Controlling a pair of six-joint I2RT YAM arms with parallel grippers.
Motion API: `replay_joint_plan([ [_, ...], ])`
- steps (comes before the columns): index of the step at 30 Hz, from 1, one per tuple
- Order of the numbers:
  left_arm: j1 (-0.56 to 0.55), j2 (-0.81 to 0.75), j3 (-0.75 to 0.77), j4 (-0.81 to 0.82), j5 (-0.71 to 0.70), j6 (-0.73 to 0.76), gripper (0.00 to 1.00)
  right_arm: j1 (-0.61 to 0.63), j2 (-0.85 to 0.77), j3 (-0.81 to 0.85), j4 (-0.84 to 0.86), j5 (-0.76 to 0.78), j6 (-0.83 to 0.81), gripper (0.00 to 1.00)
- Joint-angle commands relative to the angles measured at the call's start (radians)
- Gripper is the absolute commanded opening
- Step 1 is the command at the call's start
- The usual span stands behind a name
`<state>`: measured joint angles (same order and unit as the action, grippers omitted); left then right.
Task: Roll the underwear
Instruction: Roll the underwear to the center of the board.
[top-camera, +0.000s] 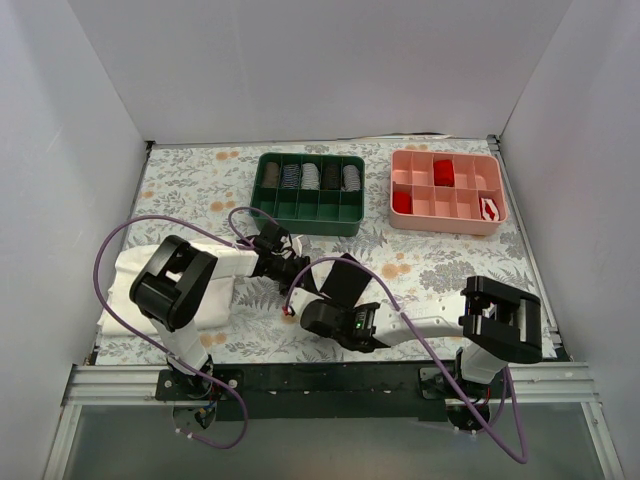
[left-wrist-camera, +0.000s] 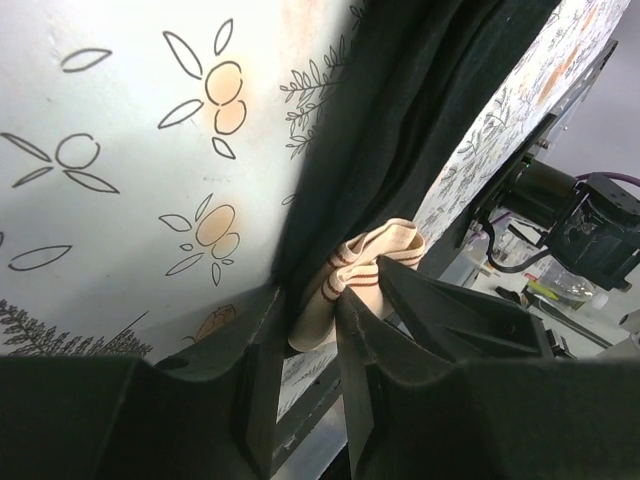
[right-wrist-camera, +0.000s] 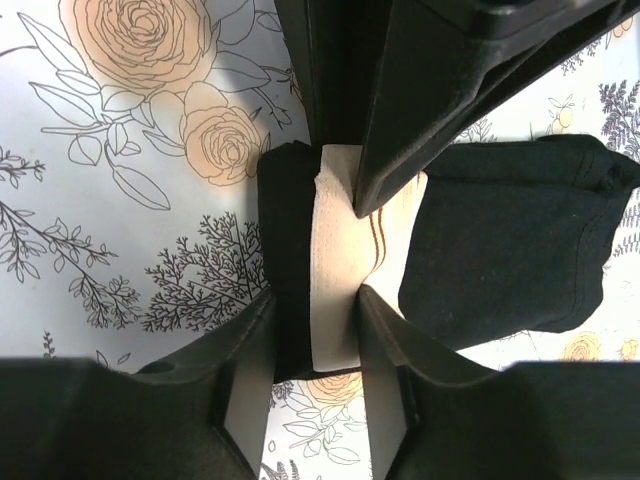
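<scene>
Underwear (top-camera: 345, 278), one black pair, lies mid-counter (top-camera: 450, 270) in front of the green tray (top-camera: 308, 226). The left gripper (left-wrist-camera: 308, 300) and right gripper (right-wrist-camera: 315, 295) are each part open around its beige waistband, likely to ready that edge so rolling can begin. Counted: two grippers, one black garment laid out, two trays, including the pink tray (top-camera: 446, 226).

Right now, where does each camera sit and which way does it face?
Top: above and behind the arm bases, looking down on the table; both arms show.
Left wrist: on the left arm, looking along the left pincer, part open at the underwear.
Right wrist: on the right arm, looking down past the right pincer, closing on the same underwear.
Shared: both wrist views show the beige waistband.
</scene>
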<state>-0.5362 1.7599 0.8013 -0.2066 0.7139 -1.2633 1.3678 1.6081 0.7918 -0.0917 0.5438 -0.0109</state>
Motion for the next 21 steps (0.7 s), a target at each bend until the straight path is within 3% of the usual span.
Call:
replay_joint_plan([
  [1, -0.011, 0.061, -0.042, -0.146, -0.16, 0.076, 0.27, 0.001, 0.078, -0.025, -0.048, -0.036, 0.069, 0.39],
  [4, -0.011, 0.064, -0.037, -0.154, -0.162, 0.079, 0.28, 0.001, 0.066, -0.039, -0.04, -0.051, 0.086, 0.27],
  [7, -0.01, 0.061, -0.028, -0.165, -0.186, 0.074, 0.29, -0.001, 0.039, -0.057, -0.023, -0.108, 0.077, 0.21],
  [12, 0.027, -0.011, -0.004, -0.214, -0.287, 0.038, 0.36, -0.009, 0.013, -0.04, -0.008, -0.278, 0.061, 0.19],
  [15, 0.067, -0.106, 0.004, -0.24, -0.353, 0.019, 0.45, -0.024, 0.03, -0.01, 0.015, -0.387, 0.075, 0.18],
  [17, 0.088, -0.173, 0.004, -0.258, -0.393, 0.005, 0.58, -0.041, 0.039, 0.007, 0.029, -0.457, 0.083, 0.17],
  [21, 0.146, -0.27, -0.016, -0.304, -0.491, -0.01, 0.65, -0.093, 0.039, 0.026, 0.081, -0.586, 0.114, 0.17],
])
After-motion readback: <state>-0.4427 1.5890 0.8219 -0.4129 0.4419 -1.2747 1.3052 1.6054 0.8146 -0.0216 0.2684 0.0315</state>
